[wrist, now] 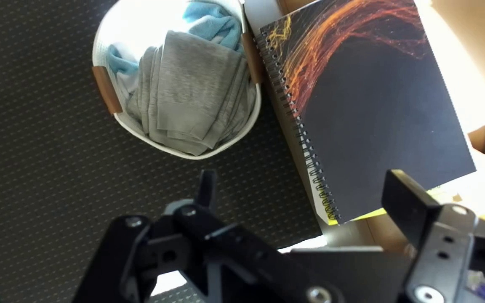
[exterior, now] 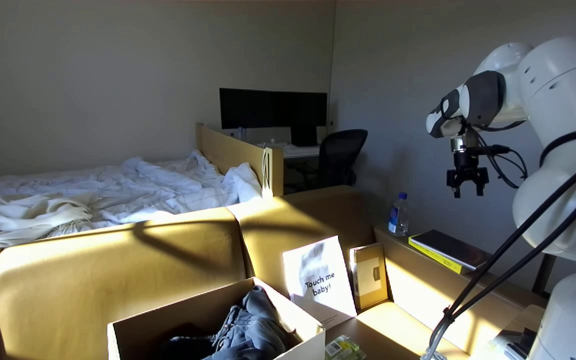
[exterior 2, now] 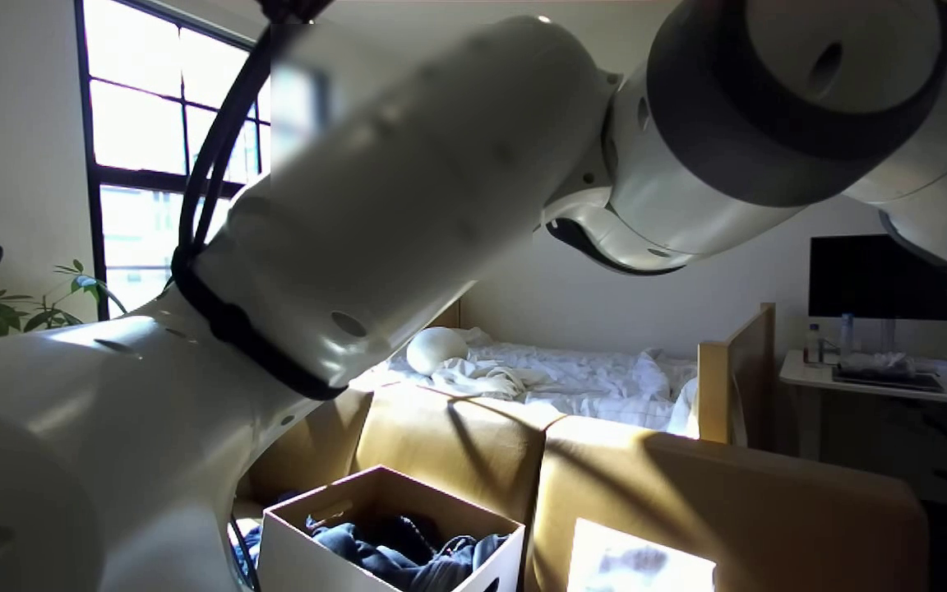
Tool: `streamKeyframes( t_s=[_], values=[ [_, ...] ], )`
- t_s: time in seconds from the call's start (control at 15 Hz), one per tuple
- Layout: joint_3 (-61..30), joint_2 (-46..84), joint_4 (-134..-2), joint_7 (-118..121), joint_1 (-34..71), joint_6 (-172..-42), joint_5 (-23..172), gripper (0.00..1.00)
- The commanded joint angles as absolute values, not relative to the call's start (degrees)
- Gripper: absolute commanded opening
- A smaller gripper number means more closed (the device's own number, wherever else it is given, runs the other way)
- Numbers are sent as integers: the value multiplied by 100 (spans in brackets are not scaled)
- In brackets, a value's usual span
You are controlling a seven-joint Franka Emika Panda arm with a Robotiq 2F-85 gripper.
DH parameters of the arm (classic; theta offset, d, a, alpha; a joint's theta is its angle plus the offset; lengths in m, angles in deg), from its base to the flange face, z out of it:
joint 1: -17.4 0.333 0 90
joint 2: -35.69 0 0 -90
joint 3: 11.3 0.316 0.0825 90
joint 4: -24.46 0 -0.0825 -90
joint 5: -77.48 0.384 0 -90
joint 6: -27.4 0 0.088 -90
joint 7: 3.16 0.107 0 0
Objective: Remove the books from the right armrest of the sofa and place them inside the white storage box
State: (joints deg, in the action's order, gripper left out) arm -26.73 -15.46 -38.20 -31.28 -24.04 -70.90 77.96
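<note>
A dark spiral notebook (exterior: 450, 247) lies on a yellow book (exterior: 434, 258) on the right armrest (exterior: 413, 280) of the tan sofa (exterior: 118, 270). In the wrist view the notebook (wrist: 381, 122) has an orange streak pattern, and the yellow book (wrist: 373, 213) shows along its lower edge. The white storage box (exterior: 295, 310) holds dark clothing; it also shows in an exterior view (exterior 2: 317, 555). My gripper (exterior: 468, 191) points down, above the armrest and apart from the books. In the wrist view its fingers (wrist: 299, 185) are wide apart with nothing held between them.
A water bottle (exterior: 399, 217) stands on the armrest behind the books. A white "Touch me baby!" sheet (exterior: 320, 285) and a brown framed panel (exterior: 369, 275) lean on the sofa. A green packet (exterior: 344, 348) lies beside the box. A round basket of clothes (wrist: 196, 92) stands beside the armrest.
</note>
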Motion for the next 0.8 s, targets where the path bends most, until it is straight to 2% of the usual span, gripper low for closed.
streamKeyframes(
  t_s=[0.0, 0.4, 0.73],
  values=[
    [-2461, -1988, -3380, -3445, -2588, -6691, 7470, 100],
    [-2115, -2874, -2525, -4589, -2882, -6142, 7186, 100],
    [-2182, -3749, -1387, -5579, -2951, -5270, 7290, 100]
  ],
)
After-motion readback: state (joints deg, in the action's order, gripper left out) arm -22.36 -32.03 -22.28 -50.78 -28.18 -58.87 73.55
